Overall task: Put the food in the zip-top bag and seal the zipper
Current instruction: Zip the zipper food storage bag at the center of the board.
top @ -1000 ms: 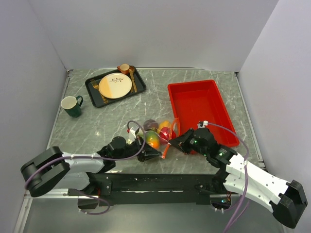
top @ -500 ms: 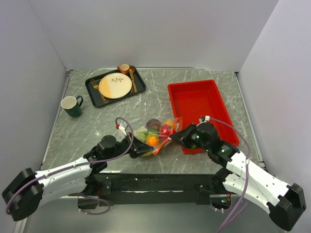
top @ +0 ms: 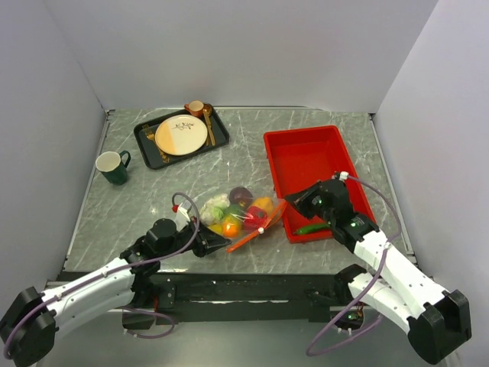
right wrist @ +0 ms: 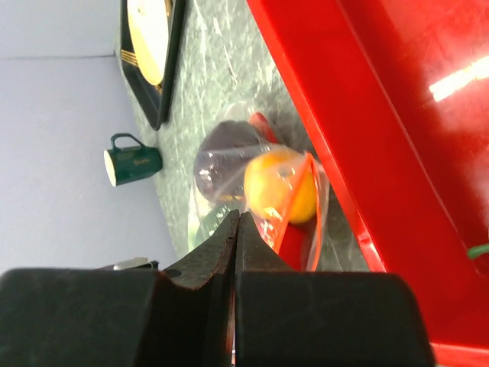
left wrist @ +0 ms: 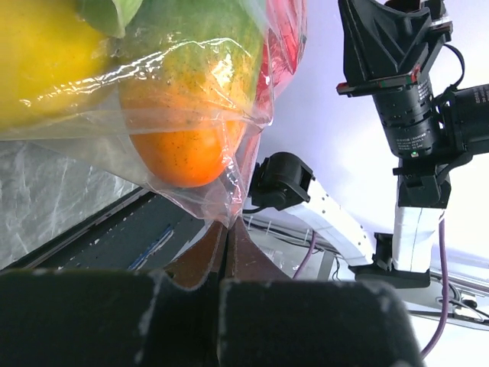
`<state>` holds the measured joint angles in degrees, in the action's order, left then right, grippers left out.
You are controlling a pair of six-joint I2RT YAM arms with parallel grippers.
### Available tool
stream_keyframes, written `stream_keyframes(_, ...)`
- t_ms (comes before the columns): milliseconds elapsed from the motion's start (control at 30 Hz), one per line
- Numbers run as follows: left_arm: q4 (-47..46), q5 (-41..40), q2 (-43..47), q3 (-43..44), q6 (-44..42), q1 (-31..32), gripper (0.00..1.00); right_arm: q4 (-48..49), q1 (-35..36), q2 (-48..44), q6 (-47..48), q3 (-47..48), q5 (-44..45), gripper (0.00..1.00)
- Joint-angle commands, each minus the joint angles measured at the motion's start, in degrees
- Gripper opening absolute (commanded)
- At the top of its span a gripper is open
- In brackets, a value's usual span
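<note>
The zip-top bag (top: 229, 208) lies on the marble to the left of the red tray, holding several pieces of food: a purple fruit (top: 240, 195), an orange (top: 263, 204), a cauliflower (top: 215, 206) and a red pepper (top: 254, 218). Its orange-red zipper (top: 269, 220) runs diagonally along the right side. My left gripper (top: 216, 243) is shut on the bag's near corner; in the left wrist view its tips (left wrist: 229, 223) pinch clear plastic below the green-orange mango (left wrist: 191, 115). My right gripper (top: 293, 202) (right wrist: 238, 216) is shut with nothing between its jaws, just right of the bag. A green chili (top: 312, 228) lies in the tray.
The red tray (top: 265, 149) stands at the right, its near left corner beside my right gripper. A dark tray (top: 145, 144) with a beige plate (top: 181, 134) and a small cup sits at the back left. A green mug (top: 114, 166) stands by the left wall.
The right gripper let go of the bag's mouth, shut and drew back to the right by the tray. The left arm pulled back left, and the bag settled lower and leftward.
</note>
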<state>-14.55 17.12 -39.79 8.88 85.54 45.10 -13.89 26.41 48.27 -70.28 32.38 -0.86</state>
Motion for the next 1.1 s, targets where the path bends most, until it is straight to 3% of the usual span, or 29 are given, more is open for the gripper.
stream_keyframes(0, 0.4, -0.16, 1.47, 0.52, -1.16, -0.81, 0.01, 1.67, -1.45, 0.86, 2.52, 2.51, -0.71, 0.0)
stream_keyframes(100, -1.45, 0.01, -0.28, 1.57, -1.25, -0.89, 0.01, 3.87, -1.54, 2.44, 2.87, 1.81, -5.89, 0.01)
stream_keyframes(200, -2.77, 0.28, -2.39, 2.97, -1.51, -0.89, 0.01, 5.8, -0.49, 2.09, 0.68, -0.82, -11.15, 0.15)
stream_keyframes(233, -2.94, 0.28, -3.27, 3.33, -1.6, -0.89, 0.01, 7.46, -0.05, 0.7, -0.2, -2.92, -12.13, 0.3)
stream_keyframes(300, -3.03, 0.36, -4.06, 4.73, -2.3, -0.89, 0.01, 8.7, 1.97, -1.76, -2.84, -4.78, -13.11, 0.42)
stream_keyframes(600, -2.15, 0.8, -6.44, 8.69, -4.06, -0.89, 0.01, 10.01, 13.04, -1.61, -10.31, -7.42, -9.69, 0.43)
stream_keyframes(1067, -1.62, 0.45, -4.77, 8.25, -3.18, -0.98, 0.01, 13.71, 13.4, 2.53, -11.37, -8.04, -7.31, 0.36)
